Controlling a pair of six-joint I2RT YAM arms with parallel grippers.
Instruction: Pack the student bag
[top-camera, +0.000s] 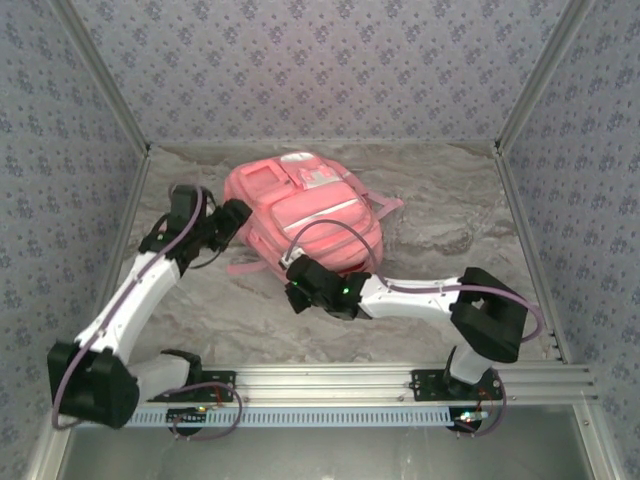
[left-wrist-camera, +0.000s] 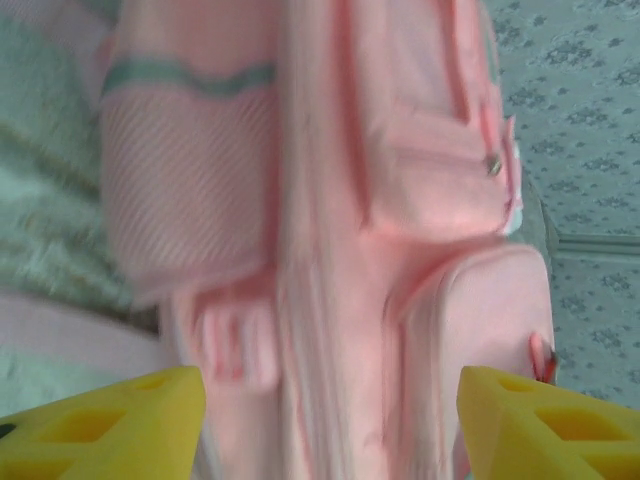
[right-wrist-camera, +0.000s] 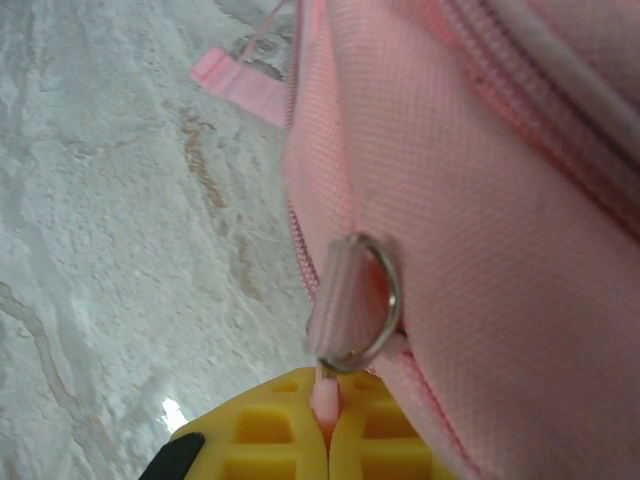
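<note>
Bag: the big soft pink fabric backpack (top-camera: 305, 215) is lying on the grey marbled table (top-camera: 440, 235), back-middle, between the two arms.
Left gripper: the left gripper (top-camera: 238, 212) sits right at the bag's left flank. On its wrist cam the yellow fingers are spread wide with nothing pinched, looking at the mesh side pocket (left-wrist-camera: 185, 190).
Right gripper: the right gripper (top-camera: 297, 280) is at the bag's near edge, clamped tight on a small pink pull tab (right-wrist-camera: 324, 393) hanging under a metal ring (right-wrist-camera: 385, 300).
Feel: my guess is light, floppy and saggy, so it'll bunch and slide on that smooth top rather than hold its shape.
Where to grab: tabs, loops and seams look like the best bet, since the panels are too flat and soft to pinch well.
Watch out: tug the tab alone and I reckon the whole bag drags along, so the left side probably needs pinning.
</note>
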